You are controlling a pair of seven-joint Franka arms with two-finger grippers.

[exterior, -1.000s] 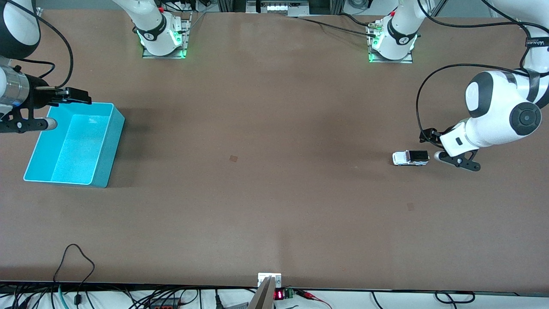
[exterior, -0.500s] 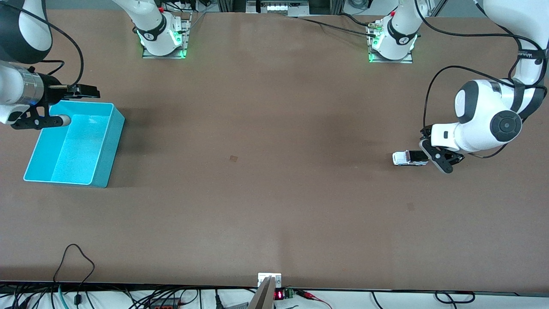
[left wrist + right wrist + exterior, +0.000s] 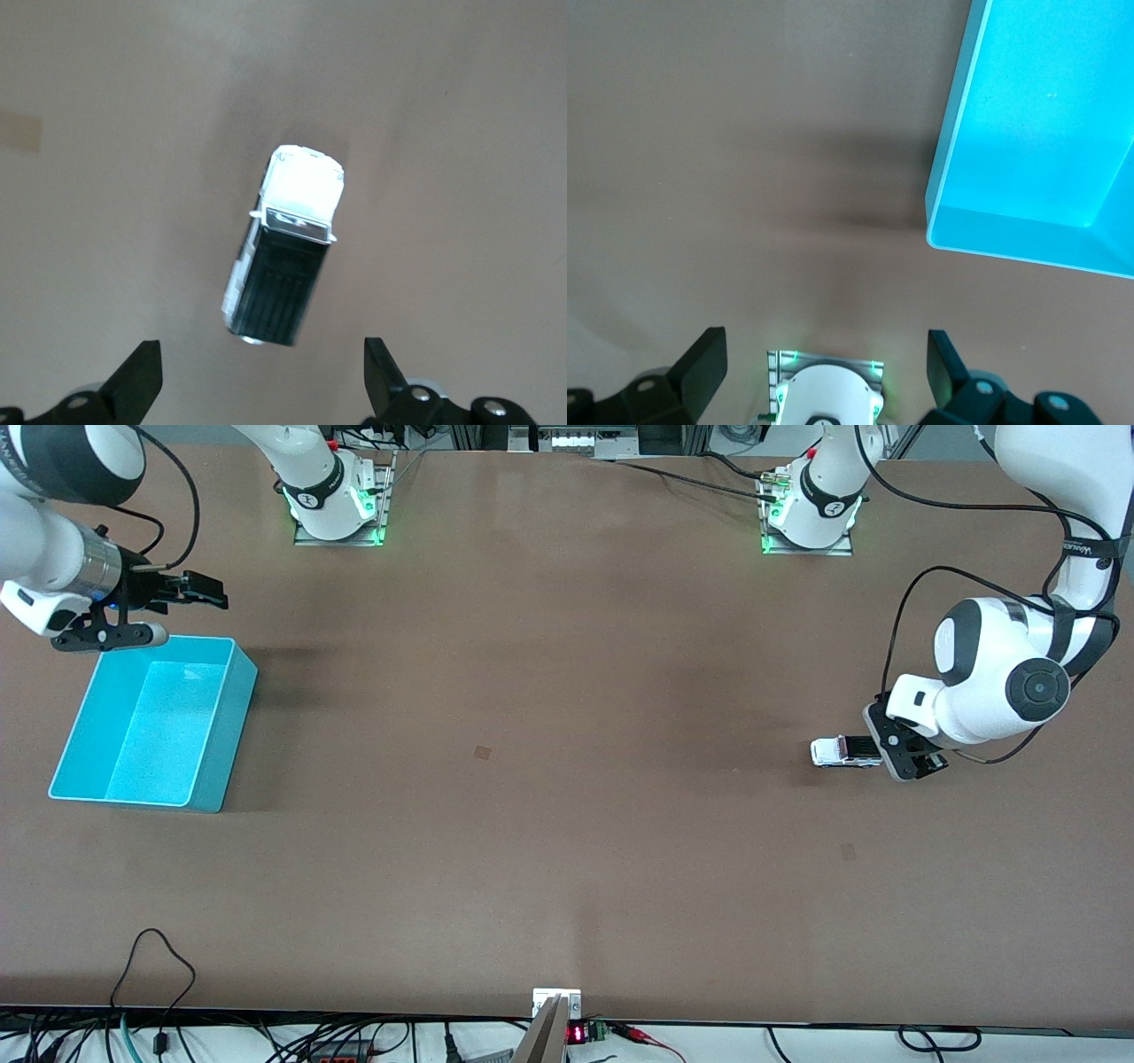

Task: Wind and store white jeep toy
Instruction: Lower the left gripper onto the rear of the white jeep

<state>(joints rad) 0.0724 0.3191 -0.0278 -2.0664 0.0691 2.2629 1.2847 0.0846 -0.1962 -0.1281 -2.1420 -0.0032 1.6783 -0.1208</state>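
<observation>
Left pincer (image 3: pixel 257 390) open, over white jeep toy's (image 3: pixel 285 243) rear end

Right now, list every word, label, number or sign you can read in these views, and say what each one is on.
White lettering on the black cable band of the left arm: too small to read.
Red digits on the small display at the table edge nearest the front camera: too blurred to read.
Round marks on the two arm bases and: not legible.
White jeep toy and cyan bin: no text.
</observation>
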